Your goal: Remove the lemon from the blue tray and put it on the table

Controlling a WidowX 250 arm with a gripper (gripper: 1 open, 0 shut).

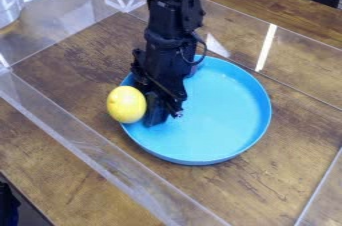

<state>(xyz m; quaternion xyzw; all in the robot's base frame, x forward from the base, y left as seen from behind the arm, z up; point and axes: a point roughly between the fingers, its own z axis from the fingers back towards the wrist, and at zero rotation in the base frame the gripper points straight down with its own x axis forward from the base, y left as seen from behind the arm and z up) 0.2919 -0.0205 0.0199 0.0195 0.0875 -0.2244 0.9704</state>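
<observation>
**Jaws down at the tray's left rim, lemon beside them**

The jaws (158, 113) point straight down into the left side of the blue tray (234, 120), their tips low over or on its floor; whether they are spread or drawn together cannot be told, since the dark fingers merge against each other and the tray. The lemon (127, 104) sits just to the left of the fingers, touching or nearly touching them, and lies at the tray's left rim, overlapping it so that part of the fruit shows against the table (67, 70). Whether it is pinched between the fingers or only leaning on their outer side cannot be made out.

The arm (171, 20) comes down from the top of the picture as a black, nearly upright column, with its wrist directly above the fingers. A clear panel (80, 135) runs across the wooden table in front of the tray.
</observation>
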